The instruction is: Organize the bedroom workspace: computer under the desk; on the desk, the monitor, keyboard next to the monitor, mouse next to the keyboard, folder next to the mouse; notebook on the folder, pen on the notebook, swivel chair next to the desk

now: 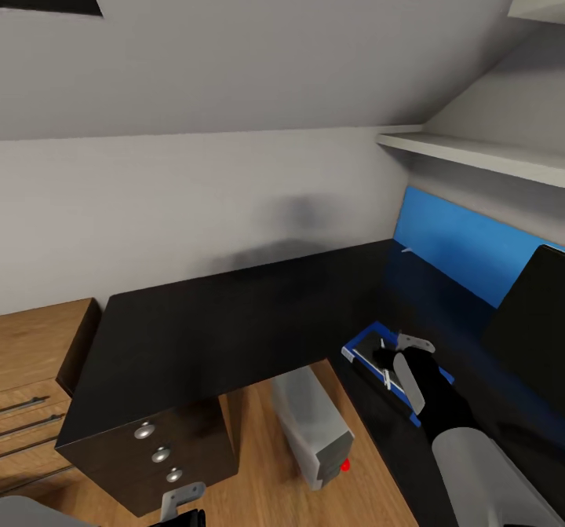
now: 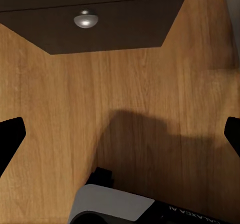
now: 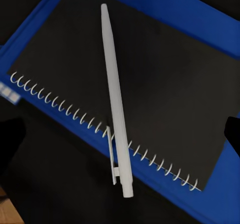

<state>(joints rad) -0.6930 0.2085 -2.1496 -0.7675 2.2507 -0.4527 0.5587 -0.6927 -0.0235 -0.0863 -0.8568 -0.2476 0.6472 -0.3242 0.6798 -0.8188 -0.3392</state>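
On the glossy black desk (image 1: 235, 323), a blue folder (image 1: 362, 344) lies near the front edge. In the right wrist view the dark spiral notebook (image 3: 165, 83) rests on the folder (image 3: 165, 8). The white pen (image 3: 115, 98) lies across the notebook, its clip end reaching past the spiral edge. My right gripper (image 1: 396, 358) hovers just above them, open (image 3: 120, 134), fingers wide apart and holding nothing. The grey computer (image 1: 310, 425) stands under the desk. The monitor (image 1: 534, 331) shows at the right edge. My left gripper (image 2: 120, 134) hangs open over the wood floor beside the desk's drawers.
Dark drawers with silver knobs (image 1: 143, 431) form the desk's near end. A light-wood dresser (image 1: 31, 370) stands to the left. White wall shelves (image 1: 471, 150) jut out above the blue back panel (image 1: 463, 244). The sloped ceiling hangs low over the desk.
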